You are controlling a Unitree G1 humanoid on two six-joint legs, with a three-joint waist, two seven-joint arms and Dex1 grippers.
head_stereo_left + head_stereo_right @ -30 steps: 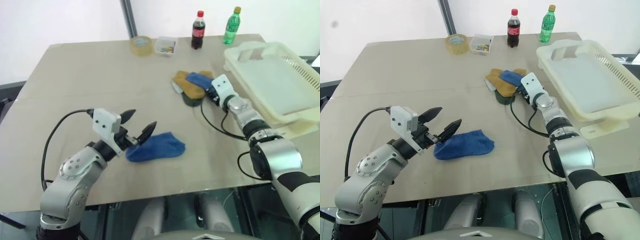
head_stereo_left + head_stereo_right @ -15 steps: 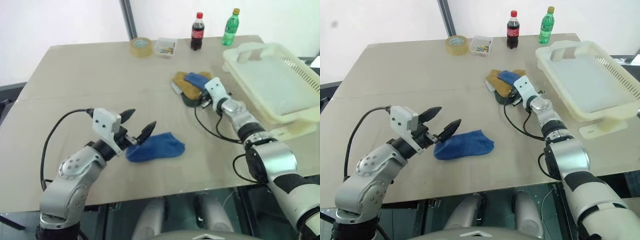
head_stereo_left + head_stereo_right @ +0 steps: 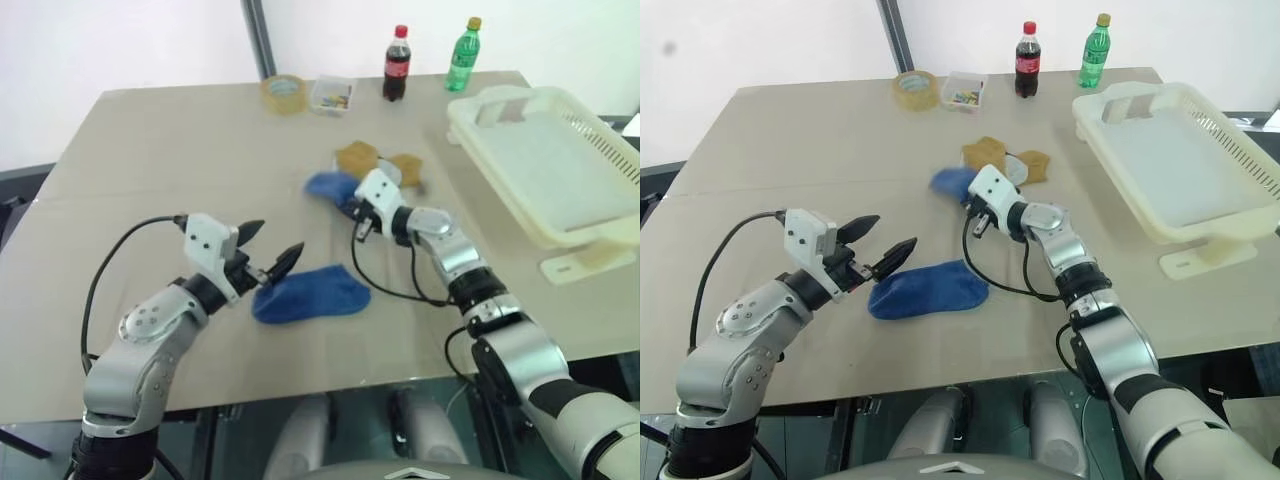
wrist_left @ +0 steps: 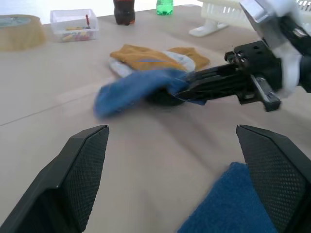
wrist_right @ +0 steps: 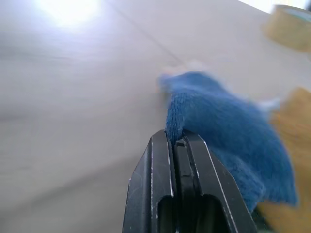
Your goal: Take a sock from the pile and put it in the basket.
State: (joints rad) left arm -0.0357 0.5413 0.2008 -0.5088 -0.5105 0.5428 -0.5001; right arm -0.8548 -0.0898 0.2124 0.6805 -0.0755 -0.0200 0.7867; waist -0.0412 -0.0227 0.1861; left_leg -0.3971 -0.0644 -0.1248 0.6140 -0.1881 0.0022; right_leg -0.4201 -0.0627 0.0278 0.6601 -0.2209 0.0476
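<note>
right gripper (image 5: 177, 143) has its two black fingers pinched tight on the edge of a bright royal-blue soft fabric sock (image 3: 953, 182); the sock trails from the fingertips toward 9 o'clock, at table height or just above, cannot tell which. it sits at about 8 o'clock of the pile of mustard-yellow and pale grey socks (image 3: 1002, 161), just beside it. left gripper (image 3: 876, 247) has its black fingers spread wide, gripping nothing, pointing toward 3 o'clock, fingertips just over the near end of a second royal-blue fabric sock (image 3: 928, 289) lying flat on the beige flat tabletop (image 3: 810, 140). whether they touch it cannot be told. the large cream-white rectangular plastic basket with slotted sides (image 3: 1240, 150) stands at 3 o'clock of the pile, well apart from the held sock, tilted on a white plastic support (image 3: 1192, 262). along the table's 12 o'clock edge: a roll of tan packing tape (image 3: 913, 87), a small clear plastic box of coloured bits (image 3: 964, 88), a dark cola bottle with red cap (image 3: 1026, 60) and a green plastic bottle with yellow cap (image 3: 1094, 50).
</note>
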